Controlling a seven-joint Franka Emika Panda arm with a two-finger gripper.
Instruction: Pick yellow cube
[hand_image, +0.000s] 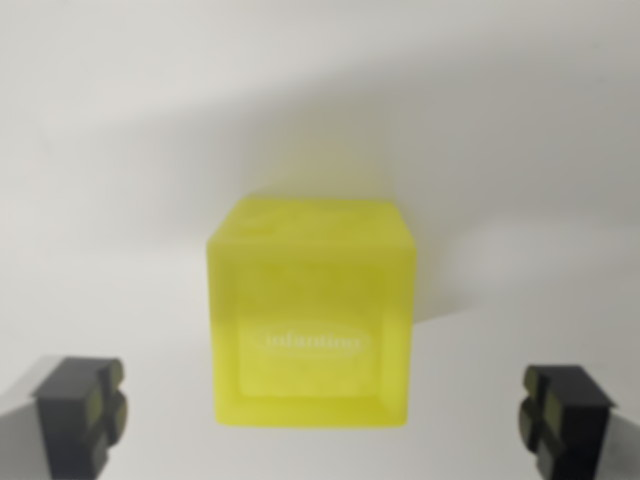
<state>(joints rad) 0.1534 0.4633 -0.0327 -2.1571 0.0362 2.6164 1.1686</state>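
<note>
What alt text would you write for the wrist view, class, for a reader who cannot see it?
A translucent yellow cube sits on a plain white surface, centred between the open gripper and untouched by it. The two dark fingertips show at the lower corners. The picture is blurred; faint pale lettering marks the cube's near face.

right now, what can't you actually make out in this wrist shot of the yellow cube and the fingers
- Yellow cube: the pale lettering on its front face is too blurred to read in the wrist view.
- Cube's back, underside and far sides: hidden by the cube itself.
- Gripper: only the two dark fingertips show; the bottom edge cuts off the rest.
- Surface: soft focus, no texture or edges visible.
</note>
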